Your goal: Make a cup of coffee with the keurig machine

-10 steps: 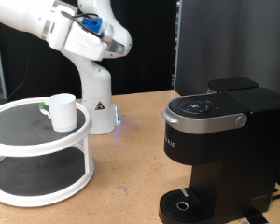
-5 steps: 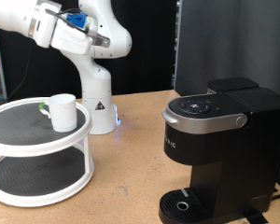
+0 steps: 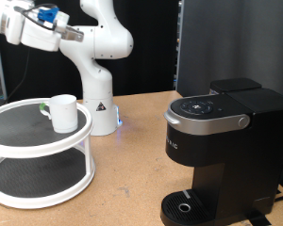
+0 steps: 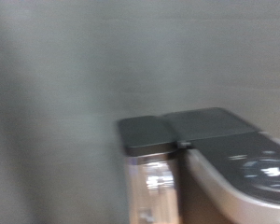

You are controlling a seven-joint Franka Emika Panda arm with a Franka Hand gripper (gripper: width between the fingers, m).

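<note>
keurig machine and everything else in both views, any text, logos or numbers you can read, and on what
Keurig machine: white horizontal lettering at its front's left edge in the exterior view, partly readable as "RIG", the end of "KEURIG".
Its top buttons: small markings, unreadable in either view.
Robot base: a small dark mark, illegible.
Cup: no text visible.

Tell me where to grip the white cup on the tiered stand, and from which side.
Grip the cup across its rim or upper wall, coming from above. It stands upright with its mouth open on the stand's top shelf, nothing over it; its handle faces the exterior view's left.
</note>
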